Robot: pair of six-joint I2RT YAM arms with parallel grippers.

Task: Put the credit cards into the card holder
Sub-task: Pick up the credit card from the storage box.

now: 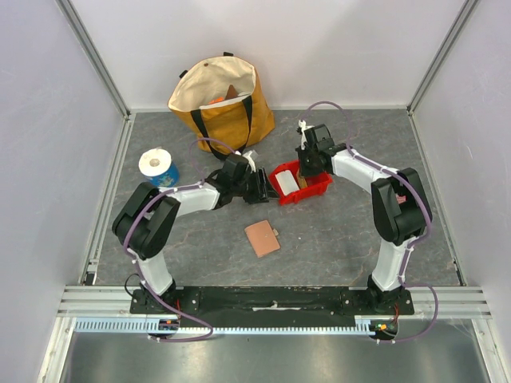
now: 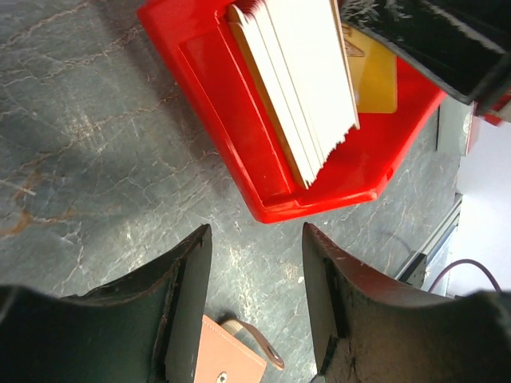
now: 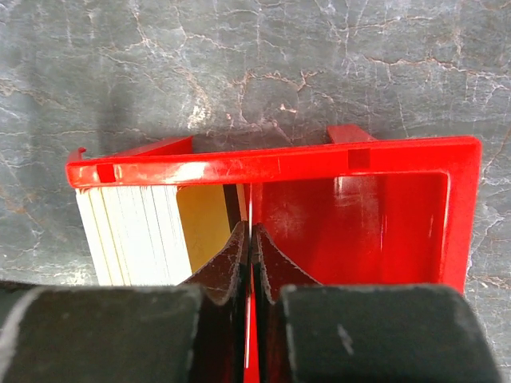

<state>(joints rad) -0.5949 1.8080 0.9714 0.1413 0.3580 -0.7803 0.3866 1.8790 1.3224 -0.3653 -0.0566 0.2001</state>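
- Well, at the back of the grey table [image 1: 343, 231] a yellow tote bag [image 1: 227, 112] stands open, and a white roll on a blue base [image 1: 157, 166] sits to its left, well apart from the action.
- A red bin [image 1: 319, 187] sits mid-table between the two grippers. Its walls hem in the cards, so they can only be reached from above.
- Inside it the credit cards [image 3: 132, 231] stand on edge as a white stack against one end wall, with a yellowish one [image 3: 204, 223] just beside them.
- Down in the bin, the right gripper [image 3: 249, 235] has its fingers pressed together on a single card [image 3: 249, 214], which shows only as a thin pale line edge-on.
- Just beside the bin's outer wall, the left gripper [image 2: 255, 239] hangs over bare table, jaws about half apart and holding nothing.
- Nearer the arm bases, the card holder [image 1: 263, 238] lies flat and closed, apart from the bin. It is a tan leather-like square with a small snap tab sticking out of one side.
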